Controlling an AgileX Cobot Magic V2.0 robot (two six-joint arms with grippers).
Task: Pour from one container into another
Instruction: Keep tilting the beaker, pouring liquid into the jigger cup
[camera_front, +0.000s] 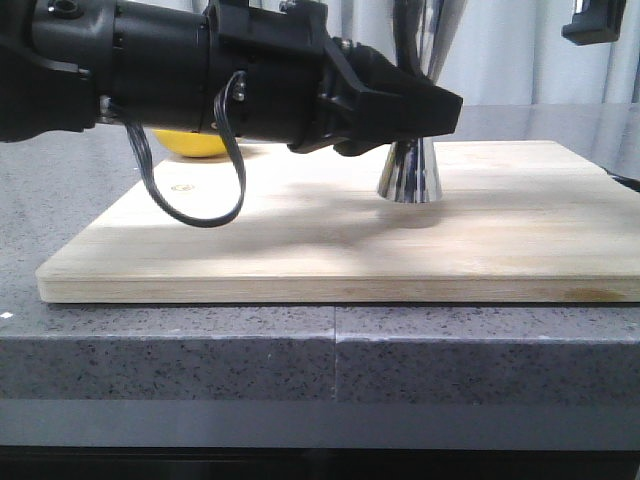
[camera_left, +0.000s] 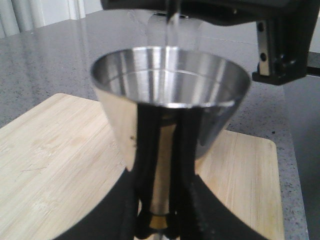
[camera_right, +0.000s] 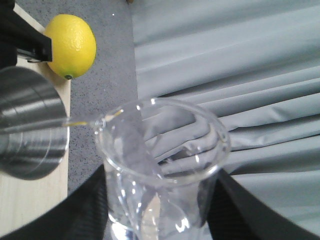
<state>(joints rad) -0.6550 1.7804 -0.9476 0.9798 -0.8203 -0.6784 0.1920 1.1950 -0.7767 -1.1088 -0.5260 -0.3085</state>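
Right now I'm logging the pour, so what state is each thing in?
Beaker: tipped, stream leaving its lip, held by right gripper.
Jigger: upright on the board, liquid inside, left gripper shut on its waist.
Lemon: whole, resting by the board.
Cutting board: flat on the counter.
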